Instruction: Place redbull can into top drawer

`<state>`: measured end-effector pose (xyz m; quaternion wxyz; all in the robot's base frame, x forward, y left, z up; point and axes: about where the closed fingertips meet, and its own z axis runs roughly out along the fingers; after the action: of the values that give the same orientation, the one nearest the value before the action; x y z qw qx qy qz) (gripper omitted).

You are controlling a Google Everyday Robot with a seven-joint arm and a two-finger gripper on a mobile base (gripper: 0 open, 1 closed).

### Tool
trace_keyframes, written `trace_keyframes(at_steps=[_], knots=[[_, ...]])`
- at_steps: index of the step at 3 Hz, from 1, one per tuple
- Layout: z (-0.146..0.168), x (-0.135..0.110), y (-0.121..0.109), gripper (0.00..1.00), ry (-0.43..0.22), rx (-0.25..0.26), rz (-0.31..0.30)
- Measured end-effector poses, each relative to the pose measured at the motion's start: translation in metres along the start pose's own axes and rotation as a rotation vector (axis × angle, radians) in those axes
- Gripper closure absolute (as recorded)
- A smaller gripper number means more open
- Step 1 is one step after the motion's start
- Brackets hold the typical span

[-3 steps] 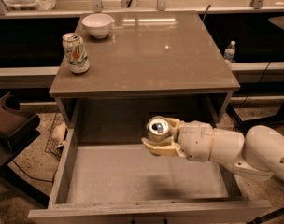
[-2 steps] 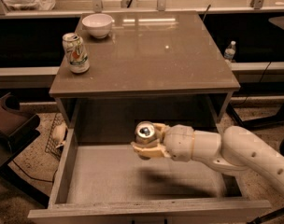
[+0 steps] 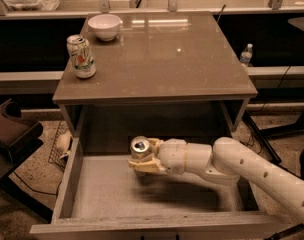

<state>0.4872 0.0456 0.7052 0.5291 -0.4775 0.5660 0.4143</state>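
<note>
The redbull can (image 3: pixel 140 150), slim with a shiny silver top and pull tab, stands upright in my gripper (image 3: pixel 143 160). My white arm reaches in from the right and holds the can over the pale bottom of the open top drawer (image 3: pixel 107 196), left of its middle. The gripper's fingers (image 3: pixel 148 166) are closed around the can's body. The can's lower part is hidden by the fingers, so I cannot tell whether it touches the drawer bottom.
A wider pale can with green-red markings (image 3: pixel 81 57) and a white bowl (image 3: pixel 104 26) stand on the cabinet top (image 3: pixel 167 59) at the back left. A small water bottle (image 3: pixel 246 54) stands behind on the right. A dark chair (image 3: pixel 9 134) is at the left.
My gripper has carried the redbull can leftward over the drawer, from right of centre to left of centre, and a little lower.
</note>
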Motion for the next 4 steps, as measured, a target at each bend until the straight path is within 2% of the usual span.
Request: trace_keyframes(at_steps=[1,2,4], knots=[[0.013,0.016,0.004,1.0,-0.033,-0.014,0.0],[0.022,0.032,0.01,0.98,-0.038,-0.034,0.003],[0.024,0.03,0.012,0.53,-0.039,-0.04,0.002]])
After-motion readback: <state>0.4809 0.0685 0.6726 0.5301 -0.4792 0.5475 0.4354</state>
